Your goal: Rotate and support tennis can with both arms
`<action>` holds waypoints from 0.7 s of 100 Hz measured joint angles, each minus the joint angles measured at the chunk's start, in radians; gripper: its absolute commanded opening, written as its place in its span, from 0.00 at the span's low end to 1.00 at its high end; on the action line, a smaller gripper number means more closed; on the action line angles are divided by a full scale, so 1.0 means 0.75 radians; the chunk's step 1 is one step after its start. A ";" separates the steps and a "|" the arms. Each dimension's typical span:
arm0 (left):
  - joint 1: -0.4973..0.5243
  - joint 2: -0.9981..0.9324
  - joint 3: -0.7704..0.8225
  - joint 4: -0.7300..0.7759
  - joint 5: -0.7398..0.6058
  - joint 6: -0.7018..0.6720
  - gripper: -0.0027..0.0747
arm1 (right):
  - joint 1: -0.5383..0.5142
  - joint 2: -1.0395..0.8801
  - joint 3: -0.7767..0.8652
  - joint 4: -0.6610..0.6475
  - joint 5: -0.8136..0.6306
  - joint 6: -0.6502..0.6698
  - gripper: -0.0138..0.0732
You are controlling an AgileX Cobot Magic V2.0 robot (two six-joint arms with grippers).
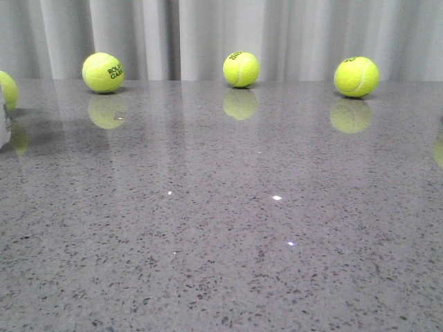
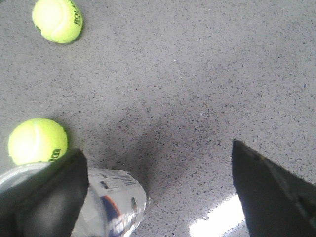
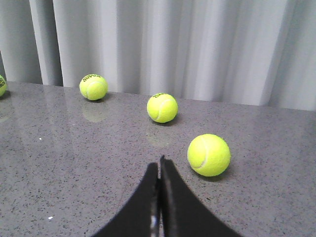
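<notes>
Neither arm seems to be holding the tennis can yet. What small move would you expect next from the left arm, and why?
Probably a small shift of the left gripper sideways to centre on the tennis can. Its fingers are spread wide, but the can lies under one finger rather than in the gap between them. The right gripper is shut, facing the tennis balls, so it is not ready to support.

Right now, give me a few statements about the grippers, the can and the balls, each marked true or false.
1. The right gripper is shut, holding nothing. True.
2. The left gripper is clamped around the tennis can. False: its fingers are spread wide, and the can lies by one finger.
3. Three whole tennis balls line the far edge of the table in the front view. True.
4. The tennis can stands at the table's centre. False: only a sliver shows at the front view's left edge.
</notes>
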 measured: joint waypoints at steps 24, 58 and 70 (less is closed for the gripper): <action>0.000 -0.125 -0.003 0.086 0.006 -0.066 0.77 | 0.000 0.000 0.000 0.000 0.000 0.000 0.08; 0.000 -0.536 0.231 0.153 -0.069 -0.239 0.77 | 0.000 0.000 0.000 0.000 0.000 0.000 0.08; 0.000 -0.724 0.449 0.164 -0.197 -0.295 0.77 | 0.000 0.000 0.000 0.000 0.000 0.000 0.08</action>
